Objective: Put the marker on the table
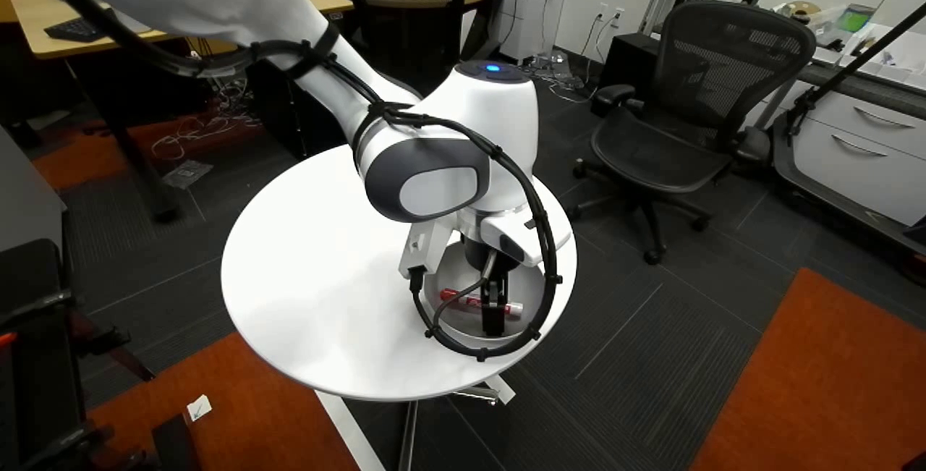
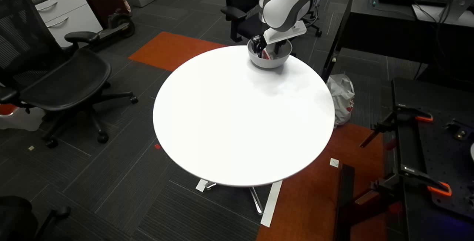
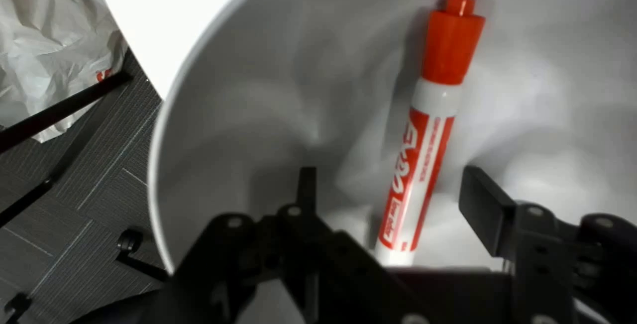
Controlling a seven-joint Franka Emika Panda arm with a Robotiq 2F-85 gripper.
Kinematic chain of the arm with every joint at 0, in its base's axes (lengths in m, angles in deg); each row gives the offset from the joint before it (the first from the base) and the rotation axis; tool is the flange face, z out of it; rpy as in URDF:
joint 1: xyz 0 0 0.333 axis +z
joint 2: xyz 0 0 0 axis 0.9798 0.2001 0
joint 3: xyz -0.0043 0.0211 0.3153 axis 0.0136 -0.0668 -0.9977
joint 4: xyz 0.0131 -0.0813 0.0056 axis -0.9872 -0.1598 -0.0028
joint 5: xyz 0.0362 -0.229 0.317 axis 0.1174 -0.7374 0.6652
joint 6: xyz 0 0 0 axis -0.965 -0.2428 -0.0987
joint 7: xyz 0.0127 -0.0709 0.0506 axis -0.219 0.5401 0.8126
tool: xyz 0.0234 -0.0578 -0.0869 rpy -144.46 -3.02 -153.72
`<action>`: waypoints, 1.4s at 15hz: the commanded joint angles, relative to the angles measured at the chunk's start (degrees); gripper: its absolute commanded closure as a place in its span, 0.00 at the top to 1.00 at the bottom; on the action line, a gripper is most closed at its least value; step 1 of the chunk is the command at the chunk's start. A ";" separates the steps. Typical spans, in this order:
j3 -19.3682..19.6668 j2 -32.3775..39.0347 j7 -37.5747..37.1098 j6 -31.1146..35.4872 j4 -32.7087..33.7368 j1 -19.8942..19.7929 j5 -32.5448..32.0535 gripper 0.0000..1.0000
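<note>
Marker (image 3: pixel 426 132) lies inside the gray-white bowl (image 3: pixel 214 140), not on the table (image 2: pixel 240 122) yet; bowl sits by the table's far edge in an exterior view (round top, so no corners). Claw (image 3: pixel 392 192) is down in the bowl, fingers spread wide, one each side of the marker w/ gaps showing; nothing gripped. Step in hand, IMO: lining up the pick, i.e. early on. Next move prob. calls for closing on the barrel, then a straight lift high enough to clear the rim, then over & down onto the table, well in from the edge so it's less likely to roll off. Labels: red panel on the barrel has white script, looks like "Expo", & "low odor" boxed nearer the butt end; fine print alongside is too small/blurry to read. White plastic bag (image 3: pixel 54 50) past the table's edge has red marks, can't make out what.
</note>
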 commanded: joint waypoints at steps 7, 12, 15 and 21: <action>2.20 -0.05 -1.87 -0.87 1.39 1.95 0.04 0.01; 5.02 -8.70 -1.94 7.66 -8.40 5.91 -1.28 0.05; 7.28 -14.95 -1.37 13.58 -15.74 9.57 -2.36 0.05; 14.88 -25.22 -2.98 22.35 -30.97 21.52 -9.97 0.05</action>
